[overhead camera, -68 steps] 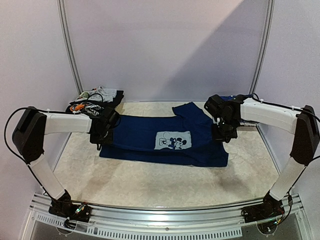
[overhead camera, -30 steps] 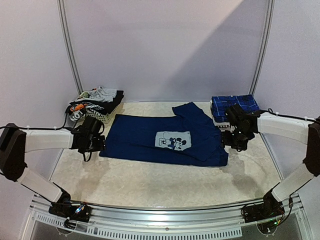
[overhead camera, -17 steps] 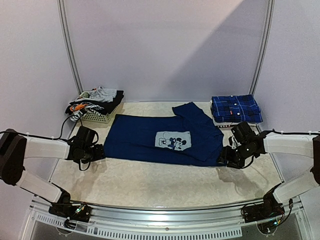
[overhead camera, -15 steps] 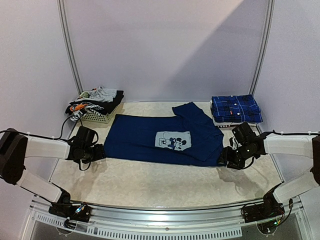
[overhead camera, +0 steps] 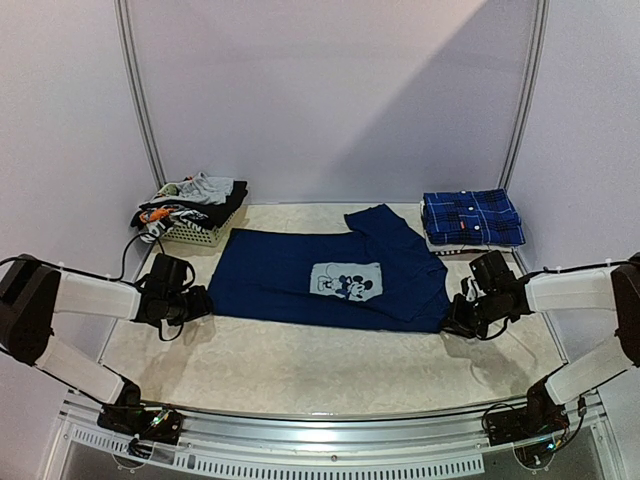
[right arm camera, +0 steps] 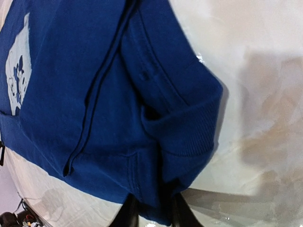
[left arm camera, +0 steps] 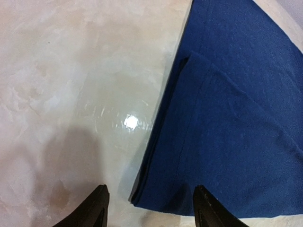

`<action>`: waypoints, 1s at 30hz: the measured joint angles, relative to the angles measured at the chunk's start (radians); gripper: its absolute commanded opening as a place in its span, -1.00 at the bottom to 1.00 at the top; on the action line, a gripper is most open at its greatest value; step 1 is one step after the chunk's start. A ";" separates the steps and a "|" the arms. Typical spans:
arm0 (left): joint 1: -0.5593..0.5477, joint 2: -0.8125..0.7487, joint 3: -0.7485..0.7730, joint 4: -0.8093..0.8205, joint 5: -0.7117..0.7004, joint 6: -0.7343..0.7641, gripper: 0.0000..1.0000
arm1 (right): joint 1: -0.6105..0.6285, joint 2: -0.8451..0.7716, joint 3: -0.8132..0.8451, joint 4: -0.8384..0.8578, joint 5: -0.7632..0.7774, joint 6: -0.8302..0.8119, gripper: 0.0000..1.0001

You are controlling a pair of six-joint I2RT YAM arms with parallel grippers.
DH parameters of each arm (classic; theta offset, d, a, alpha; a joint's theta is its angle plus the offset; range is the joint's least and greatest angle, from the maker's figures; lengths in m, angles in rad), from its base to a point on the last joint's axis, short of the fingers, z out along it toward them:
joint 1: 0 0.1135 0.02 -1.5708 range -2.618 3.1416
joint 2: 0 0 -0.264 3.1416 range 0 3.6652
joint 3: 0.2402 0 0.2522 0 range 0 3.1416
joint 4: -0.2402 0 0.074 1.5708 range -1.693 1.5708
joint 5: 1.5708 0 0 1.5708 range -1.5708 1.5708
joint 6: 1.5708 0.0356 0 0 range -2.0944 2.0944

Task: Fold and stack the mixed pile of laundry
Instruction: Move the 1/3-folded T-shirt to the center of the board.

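The navy T-shirt (overhead camera: 300,278) with a pale cartoon print (overhead camera: 345,281) lies spread flat on the table, one part folded over at its right. My left gripper (overhead camera: 200,301) sits low at the shirt's near left corner. In the left wrist view its fingers (left arm camera: 100,203) stand apart, open, with the doubled corner of the T-shirt (left arm camera: 222,142) between them. My right gripper (overhead camera: 456,323) is at the near right corner. In the right wrist view this gripper (right arm camera: 154,215) is closing on the bunched hem of the T-shirt (right arm camera: 94,118).
A folded blue-and-black plaid shirt (overhead camera: 470,217) lies at the back right. The white slatted basket (overhead camera: 197,235) at the back left holds grey, black and orange-white garments (overhead camera: 190,200). Pale walls and metal posts close in the table on three sides.
Both arms came down and forward to the shirt's near corners. The right gripper opened and is now closing on the right corner. The left jaws opened and are now starting to close around the left corner.
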 measured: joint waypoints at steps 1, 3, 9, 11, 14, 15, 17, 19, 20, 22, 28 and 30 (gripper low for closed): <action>0.002 0.005 0.000 0.009 0.002 -0.001 0.13 | -0.005 0.008 0.000 0.011 -0.006 -0.003 -0.76; 0.005 0.019 0.000 0.031 0.005 -0.007 0.03 | -0.009 0.020 0.000 0.027 -0.015 -0.009 -0.89; 0.010 0.080 0.010 0.114 0.014 -0.022 -0.50 | -0.013 0.032 0.000 0.038 -0.021 -0.027 -1.00; 0.011 0.090 0.010 0.134 0.023 -0.036 -0.83 | -0.013 0.032 0.002 0.034 -0.019 -0.032 -1.00; 0.013 0.100 0.006 0.142 0.045 -0.038 -1.00 | -0.013 0.032 0.012 0.016 -0.014 -0.043 -1.00; 0.013 0.100 0.005 0.146 0.050 -0.040 -1.00 | -0.013 0.032 0.018 0.005 -0.012 -0.046 -1.00; 0.013 0.100 0.006 0.146 0.058 -0.039 -1.00 | -0.013 0.032 0.041 -0.034 -0.006 -0.054 -1.00; 0.013 0.098 0.018 0.122 0.060 -0.038 -1.00 | -0.013 0.037 0.093 -0.096 0.005 -0.063 -1.00; 0.013 0.097 0.029 0.104 0.060 -0.037 -1.00 | -0.013 0.042 0.130 -0.130 0.008 -0.069 -1.00; 0.012 0.084 0.072 0.037 0.055 -0.029 -1.00 | -0.013 0.061 0.235 -0.200 0.017 -0.085 -1.00; 0.007 -0.084 0.256 -0.159 0.016 0.005 -1.00 | -0.013 0.081 0.585 -0.367 0.053 -0.151 -1.00; 0.006 -0.164 0.294 -0.200 -0.014 0.011 -1.00 | -0.014 0.060 0.632 -0.393 0.064 -0.171 -1.00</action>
